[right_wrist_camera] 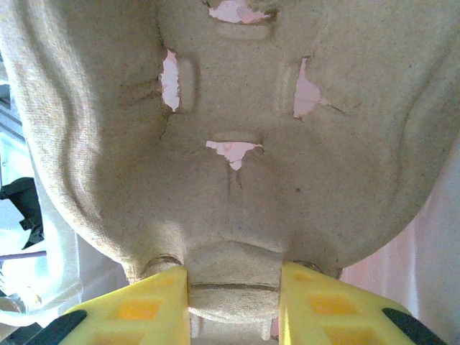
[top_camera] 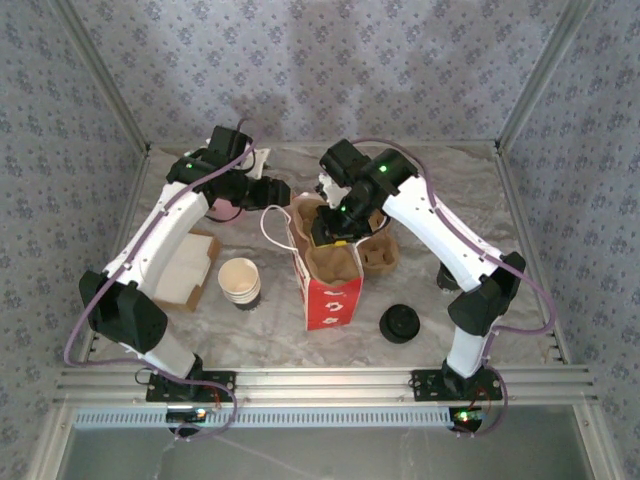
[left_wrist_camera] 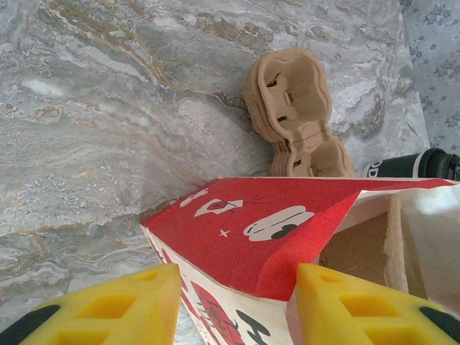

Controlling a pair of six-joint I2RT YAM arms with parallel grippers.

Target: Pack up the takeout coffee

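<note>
**Supervisor:** State the condition of each tool and the reason for its position

**Operator:** Right tool: narrow, closed on the middle bridge of a pulp cup carrier. I hold the carrier at the open mouth of the paper bag, which stands mid-tabletop. I judge the carrier is meant to seat inside as a base for the drink.

Left tool: its two pads straddle the red wall of the bag at the top rim, on the side facing the far left corner. I judge its purpose to be bracing the mouth open and keeping the bag upright for loading. The gap is middling. I cannot tell whether the pads actually pinch the paper

**Supervisor:** Locate the coffee

**Operator:** It is not in the bag. A stack of empty white cups stands upright on the tabletop, left of the bag and toward the near edge, with its mouth uncovered. The coffee, a black cup with its lid on, stands apart from it, right of the bag and also toward the near edge. A stack of spare carriers lies just beside the bag on its right.

My assessment: the lid is already on before the cup is loaded. Both items sit clear of the bag, so neither arm should knock them during work at the mouth
</note>
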